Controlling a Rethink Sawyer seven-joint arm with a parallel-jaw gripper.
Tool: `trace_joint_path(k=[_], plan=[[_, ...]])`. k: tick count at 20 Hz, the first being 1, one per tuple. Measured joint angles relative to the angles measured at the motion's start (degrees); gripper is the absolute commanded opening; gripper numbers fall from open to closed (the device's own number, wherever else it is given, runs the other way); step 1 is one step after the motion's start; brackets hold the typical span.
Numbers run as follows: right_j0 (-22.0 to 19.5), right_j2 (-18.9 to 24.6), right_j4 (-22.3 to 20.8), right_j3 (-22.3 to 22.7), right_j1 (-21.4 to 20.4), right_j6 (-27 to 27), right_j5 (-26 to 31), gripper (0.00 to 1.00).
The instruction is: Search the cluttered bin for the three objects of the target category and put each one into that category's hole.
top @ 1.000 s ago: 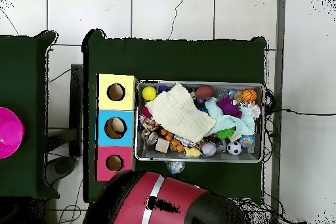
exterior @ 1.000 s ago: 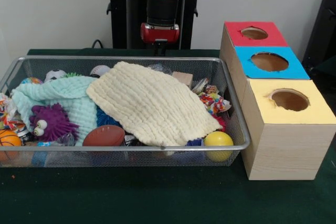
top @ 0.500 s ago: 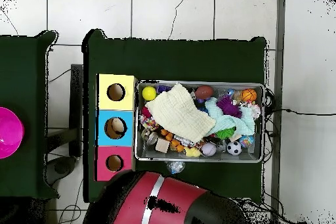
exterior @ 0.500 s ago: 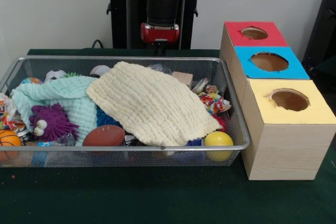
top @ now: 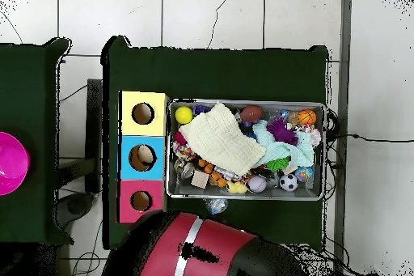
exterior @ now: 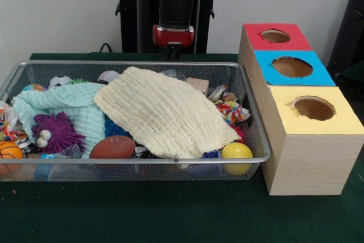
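Beyond the silver wire-mesh bin, a crinkly clear-plastic lump lies on the green table, likely light, slippery, best pinched mid-bulge; the jaws' state cannot be told.

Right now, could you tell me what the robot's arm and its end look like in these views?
In the front view the arm is a round column: glossy red on top, a black sleeve below, then a red collar. A small dark gripper hangs beneath; its jaws are too small to judge. Behind stands the black pedestal. From overhead the arm is a broad red shell with a pale stripe and black edges.
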Motion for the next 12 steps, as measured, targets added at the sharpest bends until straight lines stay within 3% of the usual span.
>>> trace_joint_path(k=[12], plan=[[-0.9,0.9,0.0,0.4,-6.2,0.0,8.9,0.0]])
